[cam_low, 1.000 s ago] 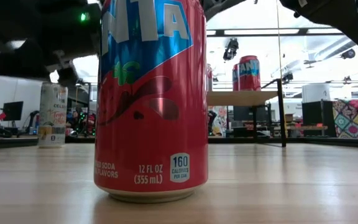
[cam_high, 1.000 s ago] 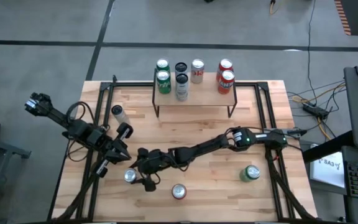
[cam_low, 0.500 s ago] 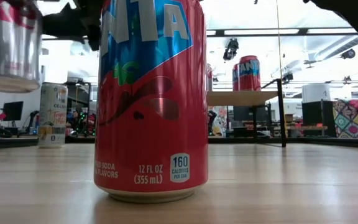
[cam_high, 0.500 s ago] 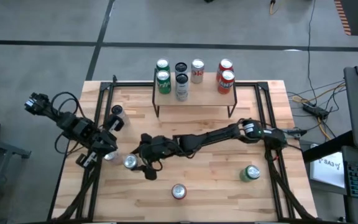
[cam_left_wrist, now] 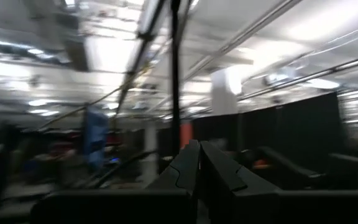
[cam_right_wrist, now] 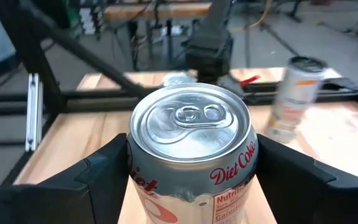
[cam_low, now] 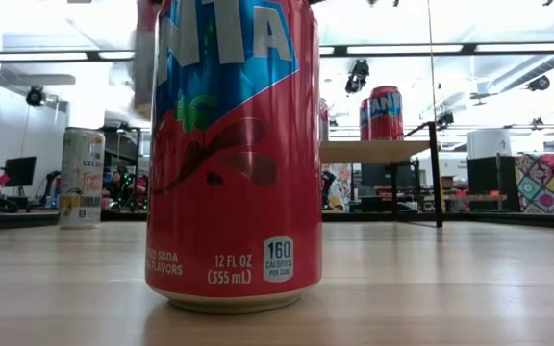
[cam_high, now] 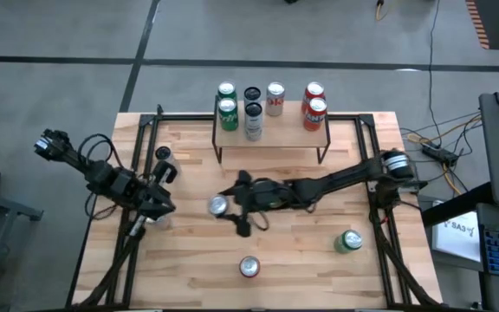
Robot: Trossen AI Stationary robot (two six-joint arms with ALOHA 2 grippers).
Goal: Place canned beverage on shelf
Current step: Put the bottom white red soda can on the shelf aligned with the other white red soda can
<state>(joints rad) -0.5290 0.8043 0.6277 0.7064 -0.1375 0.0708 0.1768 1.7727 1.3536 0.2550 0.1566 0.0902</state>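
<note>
A silver Diet Coke can (cam_right_wrist: 191, 143) stands upright between the fingers of my right gripper (cam_high: 223, 208), above the middle of the table and in front of the shelf (cam_high: 271, 132). The shelf is a low wood-topped riser on black legs at the table's far side, with several cans on its top. The right arm reaches in from the table's right edge. My left gripper (cam_high: 163, 206) is shut and holds nothing. It hangs at the table's left side, and in the left wrist view its fingers (cam_left_wrist: 194, 168) point up toward the ceiling. My right gripper pinches the can's side wall (cam_right_wrist: 138, 171) between its two fingers (cam_right_wrist: 98, 180), one on each side, a little below the top rim. The fingers come in about level from the table's right side. The can is upright, top up, and lifted clear of the table.
A red Fanta can (cam_high: 249, 267) stands near the near edge and fills the low view. A green can (cam_high: 349, 241) stands at the near right, and a pale can (cam_high: 163, 154) at the far left beside the shelf. Black frame rails (cam_high: 145, 130) run along both sides.
My right gripper has lifted the silver can off the table's near left part. It has carried the can up, toward the far edge and to the right, to a spot in front of the shelf. The can stays upright.
</note>
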